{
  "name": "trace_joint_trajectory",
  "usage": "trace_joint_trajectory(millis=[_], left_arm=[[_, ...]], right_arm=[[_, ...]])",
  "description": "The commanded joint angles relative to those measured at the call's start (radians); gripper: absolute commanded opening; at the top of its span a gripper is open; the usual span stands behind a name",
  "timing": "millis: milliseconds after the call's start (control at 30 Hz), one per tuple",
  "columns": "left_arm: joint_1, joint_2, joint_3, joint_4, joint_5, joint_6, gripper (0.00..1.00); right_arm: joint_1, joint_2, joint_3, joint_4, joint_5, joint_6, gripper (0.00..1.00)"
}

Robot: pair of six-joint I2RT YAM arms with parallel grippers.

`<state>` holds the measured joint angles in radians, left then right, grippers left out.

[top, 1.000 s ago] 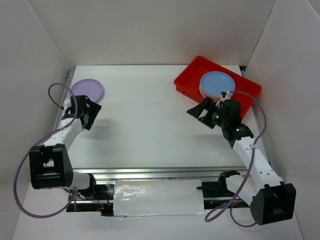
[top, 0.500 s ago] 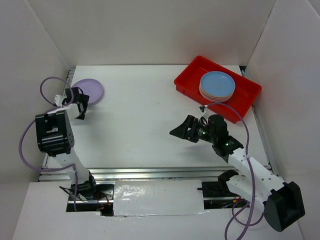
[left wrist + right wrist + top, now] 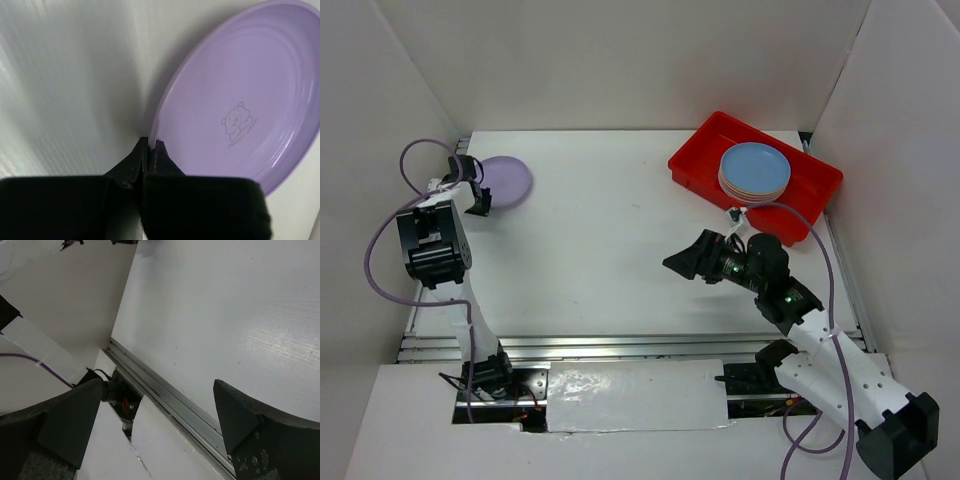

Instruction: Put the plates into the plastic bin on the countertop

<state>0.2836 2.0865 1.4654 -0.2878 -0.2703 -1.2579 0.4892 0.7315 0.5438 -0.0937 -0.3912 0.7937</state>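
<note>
A lilac plate (image 3: 505,180) lies at the far left of the white countertop (image 3: 600,220). My left gripper (image 3: 480,200) sits at its near-left edge. In the left wrist view the black jaws (image 3: 150,146) are pinched together on the rim of the lilac plate (image 3: 240,100), which bears a small bear mark. A stack of plates (image 3: 754,170) with a light blue one on top rests in the red plastic bin (image 3: 705,155) at the far right. My right gripper (image 3: 690,262) hangs open over the table's middle right, facing left, with nothing between its fingers (image 3: 158,385).
White walls enclose the table on three sides. A metal rail (image 3: 620,345) runs along the near edge, with a white sheet (image 3: 635,395) in front of it between the arm bases. Purple cables loop beside both arms.
My left gripper has moved up to the lilac plate's edge and shut on its rim. My right arm has drawn back from the bin toward the table's middle, still open.
</note>
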Motion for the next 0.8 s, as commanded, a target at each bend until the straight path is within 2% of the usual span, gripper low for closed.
trace_joint_trajectory(millis=[0,100,133,167,200,267,300,367,433,467,533,633,767], left_arm=[[-0.007,0.001,-0.011,-0.176,0.029,0.032,0.0],[-0.064,-0.11,-0.052,-0.244,0.011,0.063,0.0],[-0.095,-0.156,-0.13,-0.228,0.0,0.087,0.0],[-0.13,-0.271,-0.178,-0.22,-0.053,0.097,0.0],[-0.226,-0.336,-0.226,-0.174,-0.079,0.123,0.0],[-0.331,-0.495,-0.385,-0.146,-0.121,0.129,0.0],[-0.425,-0.535,-0.434,-0.119,-0.112,0.127,0.0],[-0.51,-0.603,-0.539,-0.07,-0.086,0.115,0.0],[-0.61,-0.615,-0.557,-0.092,-0.05,0.095,0.0],[-0.673,-0.621,-0.556,-0.1,-0.049,0.092,0.0],[-0.736,-0.65,-0.547,-0.102,-0.05,0.104,0.0],[-0.823,-0.693,-0.525,-0.108,-0.056,0.127,0.0],[-0.888,-0.733,-0.487,-0.109,-0.038,0.186,0.0]], right_arm=[[0.011,-0.026,0.064,-0.034,0.044,-0.025,1.0],[0.011,0.021,0.108,-0.06,0.069,-0.043,1.0],[0.012,0.041,0.148,-0.064,0.081,-0.053,1.0],[0.018,0.093,0.175,-0.073,0.101,-0.062,1.0],[0.026,0.127,0.211,-0.113,0.161,-0.094,1.0],[0.043,0.257,0.353,-0.19,0.233,-0.147,1.0],[0.051,0.296,0.401,-0.254,0.268,-0.169,1.0],[0.058,0.429,0.534,-0.311,0.386,-0.224,1.0],[0.058,0.517,0.652,-0.411,0.489,-0.246,1.0],[0.055,0.599,0.653,-0.472,0.509,-0.264,1.0],[0.046,0.666,0.743,-0.503,0.541,-0.272,1.0],[0.034,0.747,0.717,-0.5,0.537,-0.277,0.99],[0.022,0.763,0.602,-0.402,0.425,-0.268,0.93]])
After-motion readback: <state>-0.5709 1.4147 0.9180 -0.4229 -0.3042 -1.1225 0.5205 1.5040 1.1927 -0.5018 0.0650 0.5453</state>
